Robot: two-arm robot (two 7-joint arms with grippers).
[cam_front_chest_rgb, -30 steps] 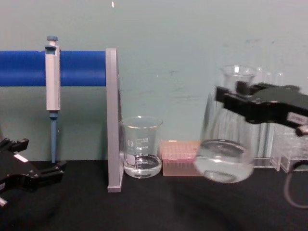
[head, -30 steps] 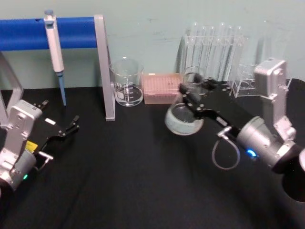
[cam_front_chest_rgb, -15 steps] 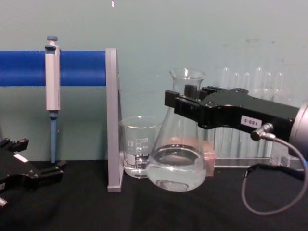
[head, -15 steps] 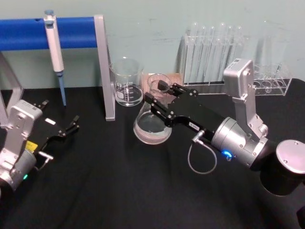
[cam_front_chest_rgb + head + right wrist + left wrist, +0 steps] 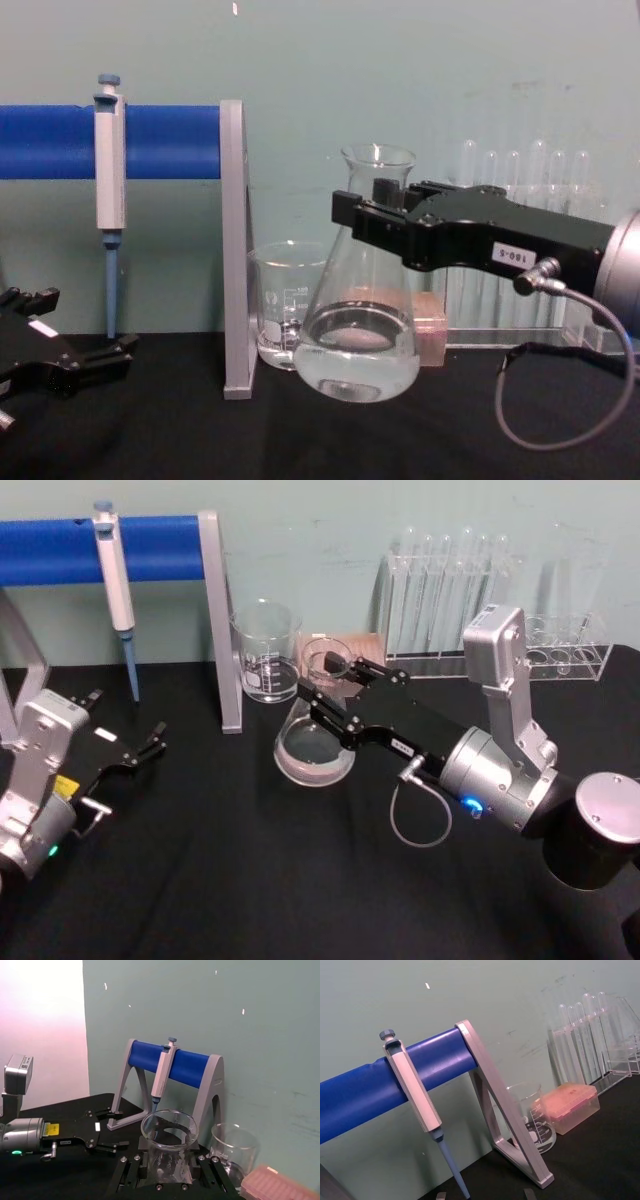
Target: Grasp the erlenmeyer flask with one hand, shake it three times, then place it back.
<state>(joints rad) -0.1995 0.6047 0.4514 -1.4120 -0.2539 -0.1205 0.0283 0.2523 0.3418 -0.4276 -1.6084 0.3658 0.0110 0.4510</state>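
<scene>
The erlenmeyer flask (image 5: 314,748) is clear glass with some clear liquid in its wide base (image 5: 356,358). My right gripper (image 5: 328,692) is shut on its neck just below the flared rim (image 5: 169,1127), and its black fingers (image 5: 378,222) clamp the neck from both sides. The flask hangs slightly tilted, low over the black table, in front of the beaker (image 5: 266,652). My left gripper (image 5: 146,748) rests parked at the table's left side, open and holding nothing; it also appears far off as the left gripper (image 5: 107,1129) in the right wrist view.
A blue-barred stand (image 5: 215,620) holds a pipette (image 5: 113,575) at the back left. A pink tip box (image 5: 428,325) sits behind the flask, and a rack of test tubes (image 5: 450,590) stands at the back right. A cable loop (image 5: 420,815) hangs under my right wrist.
The flask swung left in my right gripper, from in front of the test tubes to in front of the beaker. In the last half second it moved only slightly. The left arm stayed still.
</scene>
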